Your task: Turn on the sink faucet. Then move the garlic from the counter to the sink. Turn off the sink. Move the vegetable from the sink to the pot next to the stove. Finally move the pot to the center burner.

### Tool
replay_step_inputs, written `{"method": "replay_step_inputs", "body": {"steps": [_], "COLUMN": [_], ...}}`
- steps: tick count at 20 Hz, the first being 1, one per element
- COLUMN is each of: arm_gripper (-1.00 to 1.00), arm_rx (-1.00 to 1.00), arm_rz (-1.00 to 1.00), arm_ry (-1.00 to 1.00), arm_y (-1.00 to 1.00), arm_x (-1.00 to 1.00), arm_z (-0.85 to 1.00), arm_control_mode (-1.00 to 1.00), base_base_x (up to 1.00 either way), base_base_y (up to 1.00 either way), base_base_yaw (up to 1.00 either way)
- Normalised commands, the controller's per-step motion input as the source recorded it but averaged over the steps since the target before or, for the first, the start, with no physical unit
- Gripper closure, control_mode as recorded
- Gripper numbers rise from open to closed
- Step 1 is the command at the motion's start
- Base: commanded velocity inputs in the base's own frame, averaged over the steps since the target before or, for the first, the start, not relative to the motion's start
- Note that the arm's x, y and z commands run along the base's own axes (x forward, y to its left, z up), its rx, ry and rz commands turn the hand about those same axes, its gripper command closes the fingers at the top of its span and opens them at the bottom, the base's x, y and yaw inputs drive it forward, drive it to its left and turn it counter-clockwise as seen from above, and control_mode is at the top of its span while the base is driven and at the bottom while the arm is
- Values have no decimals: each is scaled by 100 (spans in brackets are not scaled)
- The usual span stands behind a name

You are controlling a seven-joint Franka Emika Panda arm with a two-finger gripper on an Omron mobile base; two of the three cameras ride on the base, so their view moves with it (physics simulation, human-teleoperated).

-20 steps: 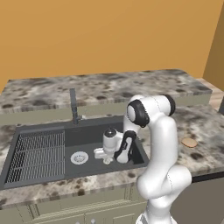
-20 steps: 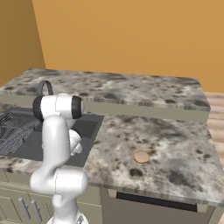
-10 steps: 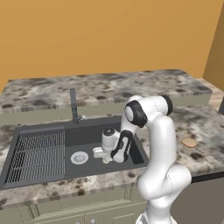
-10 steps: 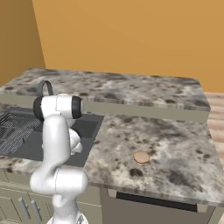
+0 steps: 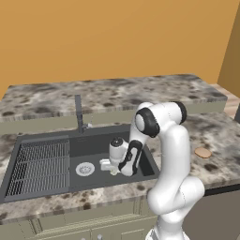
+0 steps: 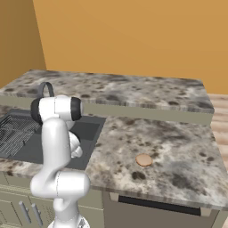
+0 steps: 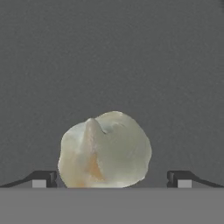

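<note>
Left base view: arm bent low into the sink (image 5: 56,140), gripper (image 5: 112,168) down at the basin floor right of the round drain (image 5: 85,169). Small pale lump under the hand reads as the garlic (image 5: 114,171), already in the basin, off the counter (image 5: 206,126). Sink faucet (image 5: 79,114) upright behind the basin; no water stream visible, lever position too small to read, so I cannot tell if it is on or off. Flat tan disc (image 5: 203,152) on the counter to the right.

Right base view: sink corner at left, arm over it, hand hidden behind the arm. Same tan disc (image 6: 143,160) on open counter. Dark oven front (image 6: 156,218) below the counter edge; no pot or burners in frame.

Hand view: garlic (image 7: 105,151) sits on the dark basin floor between the two finger tips, clear gaps either side. Jaws spread wide, nothing gripped.

Judgement: garlic transfer to the sink looks done. Left to do: faculty of faucet uncertain, then lift to pot, pot to centre burner.
</note>
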Motion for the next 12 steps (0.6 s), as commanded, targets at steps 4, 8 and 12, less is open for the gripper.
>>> {"method": "replay_step_inputs", "body": {"steps": [4, 8, 12], "arm_gripper": [-100, -100, -100], "arm_rx": [0, 0, 0], "arm_rz": [-5, -3, -2], "arm_ry": [0, 0, 0], "arm_y": [0, 0, 0], "arm_x": [-10, 0, 5], "arm_z": [0, -12, -16], "arm_control_mode": [-100, -100, -100], "base_base_x": [0, 0, 0], "base_base_y": [0, 0, 0], "base_base_yaw": [0, 0, 0]}}
